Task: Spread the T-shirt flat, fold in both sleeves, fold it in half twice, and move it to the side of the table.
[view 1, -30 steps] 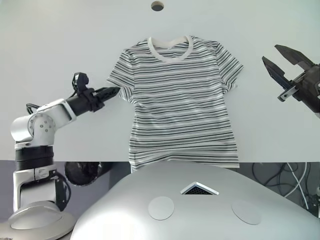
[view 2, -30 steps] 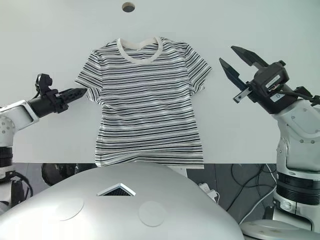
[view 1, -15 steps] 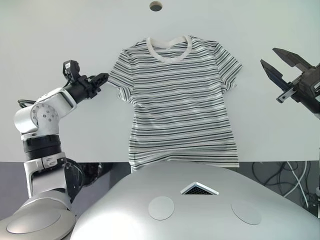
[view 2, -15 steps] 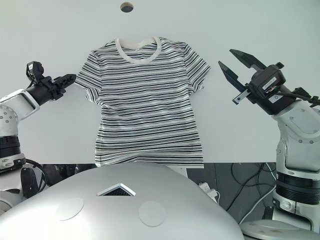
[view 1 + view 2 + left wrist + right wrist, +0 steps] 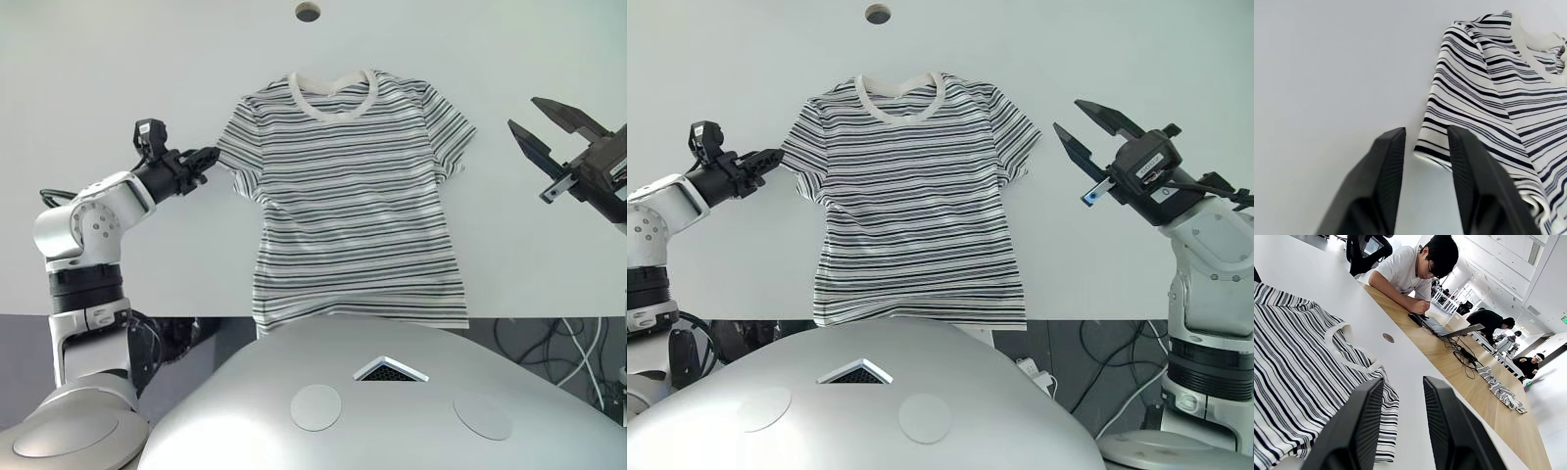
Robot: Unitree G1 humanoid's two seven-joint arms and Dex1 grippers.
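A black-and-white striped T-shirt (image 5: 353,196) lies spread flat, front up, on the white table (image 5: 118,78), its collar at the far side and its hem hanging over the near edge. My left gripper (image 5: 206,157) sits low at the tip of the shirt's left sleeve (image 5: 1449,132), fingers (image 5: 1386,171) open a little, with the sleeve edge just ahead of them. My right gripper (image 5: 1085,123) hovers above the table to the right of the right sleeve (image 5: 1383,431), jaws wide open and holding nothing.
A round cable hole (image 5: 308,12) lies in the table beyond the collar. Bare table surface extends on both sides of the shirt. Cables (image 5: 1087,362) hang below the near edge on the right.
My left gripper drew back from the left sleeve and rose, then came back in toward the sleeve tip. The right gripper dipped slightly.
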